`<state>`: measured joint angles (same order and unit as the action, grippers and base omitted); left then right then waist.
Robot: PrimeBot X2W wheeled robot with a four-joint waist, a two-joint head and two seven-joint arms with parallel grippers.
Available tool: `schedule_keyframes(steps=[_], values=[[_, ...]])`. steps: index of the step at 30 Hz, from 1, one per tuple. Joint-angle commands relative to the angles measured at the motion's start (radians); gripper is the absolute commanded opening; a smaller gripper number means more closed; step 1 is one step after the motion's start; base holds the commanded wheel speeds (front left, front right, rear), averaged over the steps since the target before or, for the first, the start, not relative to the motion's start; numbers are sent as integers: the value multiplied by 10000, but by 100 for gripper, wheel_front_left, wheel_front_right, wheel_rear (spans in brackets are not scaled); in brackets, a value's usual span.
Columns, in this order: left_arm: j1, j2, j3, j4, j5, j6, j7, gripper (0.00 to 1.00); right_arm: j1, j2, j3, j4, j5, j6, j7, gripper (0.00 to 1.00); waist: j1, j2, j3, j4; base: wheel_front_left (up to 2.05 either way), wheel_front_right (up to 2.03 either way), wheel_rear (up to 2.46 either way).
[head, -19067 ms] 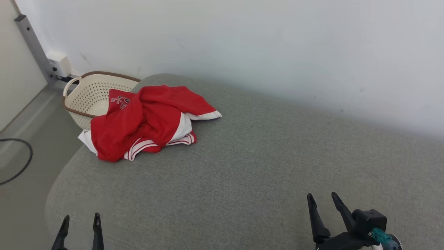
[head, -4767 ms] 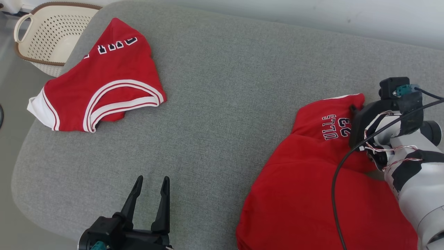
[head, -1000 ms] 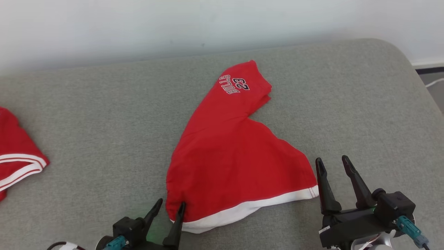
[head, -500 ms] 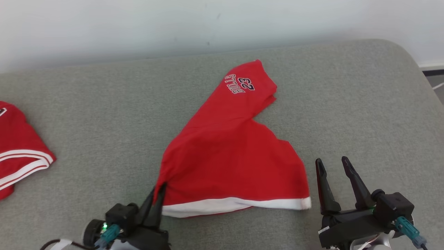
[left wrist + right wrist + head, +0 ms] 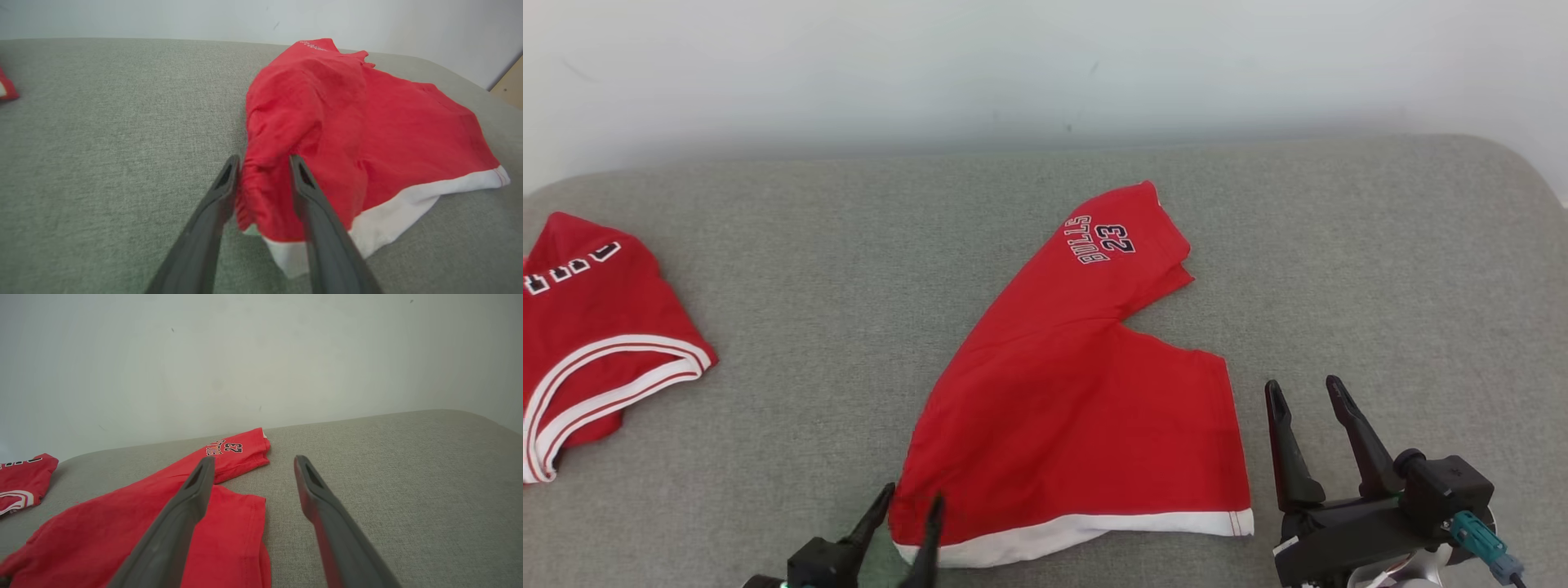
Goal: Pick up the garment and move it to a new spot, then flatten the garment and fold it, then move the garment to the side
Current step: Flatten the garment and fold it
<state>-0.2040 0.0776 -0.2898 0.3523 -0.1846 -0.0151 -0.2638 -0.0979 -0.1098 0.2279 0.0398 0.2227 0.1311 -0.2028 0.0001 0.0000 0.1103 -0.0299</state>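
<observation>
Red Bulls shorts (image 5: 1078, 408): light, limp cloth; I would pinch the corners of the white band (image 5: 1094, 527). Left gripper (image 5: 913, 492) parted astride the 7 o'clock corner; right gripper (image 5: 1301, 382) wide, empty, at 4 o'clock.

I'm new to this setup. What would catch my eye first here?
The red shorts, printed BULLS 23, lie spread in the middle of the grey cushion. The left gripper straddles their near left corner, fingers apart; the right gripper stands open beside the white hem's right end. A second red garment lies at far left.
</observation>
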Motion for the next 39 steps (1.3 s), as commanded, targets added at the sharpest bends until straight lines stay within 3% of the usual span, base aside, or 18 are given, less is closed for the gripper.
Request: schedule_keyframes(steps=[1, 8, 13, 27, 39], values=[[181, -19, -4, 52, -44, -18, -21, 100, 24, -56, 25, -2, 54, -6, -13, 100, -1, 0, -70, 84, 0, 0, 0], [465, -183, -364, -95, -224, -262, -20, 100, 130, -101, -60, 79, 108, -6, 24, 100, -1, 0, -282, 377, 0, 0, 0], [746, -233, -204, -713, -272, 18, -20, 100, 231, -138, -75, 140, 175, -6, -28, 100, -1, 0, -465, 536, 0, 0, 0], [1812, -262, 1592, -3196, 286, 604, -20, 100, 1161, -602, -740, 186, 77, -6, -315, 100, -1, 0, -852, 734, 0, 0, 0], [2330, -267, 2718, -3552, 674, 552, -20, 100, 1432, -162, -618, 37, -48, -7, -513, 100, -1, 0, -1017, 394, 0, 0, 0]])
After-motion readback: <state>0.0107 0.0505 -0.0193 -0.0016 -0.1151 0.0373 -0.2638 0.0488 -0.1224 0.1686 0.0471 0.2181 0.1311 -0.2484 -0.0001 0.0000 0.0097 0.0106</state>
